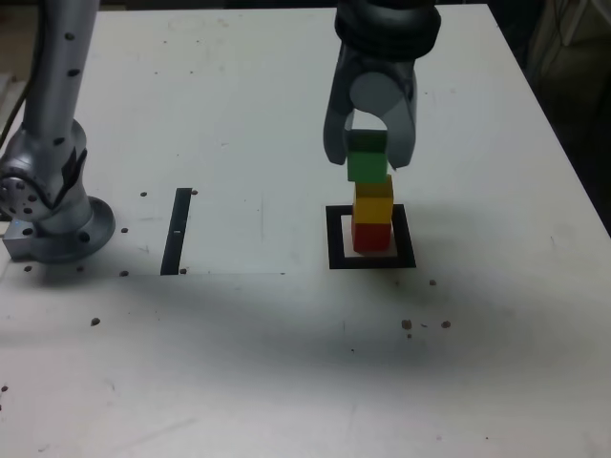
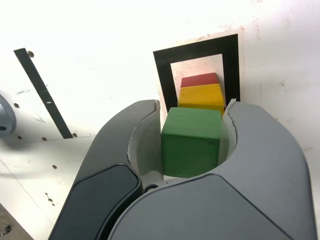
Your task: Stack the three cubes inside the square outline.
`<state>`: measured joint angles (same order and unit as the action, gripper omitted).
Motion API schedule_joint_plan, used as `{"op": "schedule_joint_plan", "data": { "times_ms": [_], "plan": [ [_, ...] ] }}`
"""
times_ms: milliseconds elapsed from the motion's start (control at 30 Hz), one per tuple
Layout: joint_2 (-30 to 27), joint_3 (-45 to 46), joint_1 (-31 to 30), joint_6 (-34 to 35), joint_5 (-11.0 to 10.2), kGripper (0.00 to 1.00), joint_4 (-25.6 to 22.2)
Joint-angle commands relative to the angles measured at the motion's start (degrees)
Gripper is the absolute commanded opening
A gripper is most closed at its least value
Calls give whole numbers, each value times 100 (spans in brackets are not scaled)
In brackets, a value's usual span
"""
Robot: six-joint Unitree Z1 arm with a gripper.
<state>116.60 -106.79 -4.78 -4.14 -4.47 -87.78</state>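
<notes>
In the exterior view, holding the green cube (image 1: 368,168) in the gripper (image 1: 368,160), above the square outline (image 1: 338,256), with jaws drawn in on two opposite sides of the cube and pointing down toward the outline. Within that same outline, standing on its white centre, nearer its right border than its left in this view: the red cube (image 1: 370,239), at the bottom of the stack. Directly above the outline's centre, on top of the red one: the yellow cube (image 1: 373,205). Higher over the outline than both: the green one, partly overlapping the yellow in this view. Impossible to tell whether touching it or just apart. Well off to the outline's left, lying flat on the white table (image 1: 239,382): a thin black strip (image 1: 177,232). Farther left of the outline, past the strip: the grey arm base (image 1: 67,234).

In the wrist view, again gripping the green cube, between the camera and part of the outline, with an inner face of the jaws on either side. Inside the outline: the red cube, mostly hidden behind the yellow. Partly across the outline's open centre: the yellow, itself partly covered by the green. Well apart from the outline: the black strip.
</notes>
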Motion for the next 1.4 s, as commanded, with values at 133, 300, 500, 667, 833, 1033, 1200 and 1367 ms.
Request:
{"op": "schedule_joint_plan", "data": {
  "times_ms": [133, 300, 500, 667, 833, 1033, 1200, 1367],
  "plan": [
    [110, -98, -5, 10, 46, 38, -8],
    [143, -98, -5, 10, 38, 38, 17],
    [160, -73, 9, 10, 30, 38, 26],
    [177, -52, 28, -84, 48, 62, 227],
    [179, 29, 31, -199, 127, 90, 427],
    [179, 109, 52, -201, 135, 92, 390],
    [161, 127, 60, -201, 111, 93, 375],
    [120, 188, 73, -201, 74, 95, 372]
  ]
}}
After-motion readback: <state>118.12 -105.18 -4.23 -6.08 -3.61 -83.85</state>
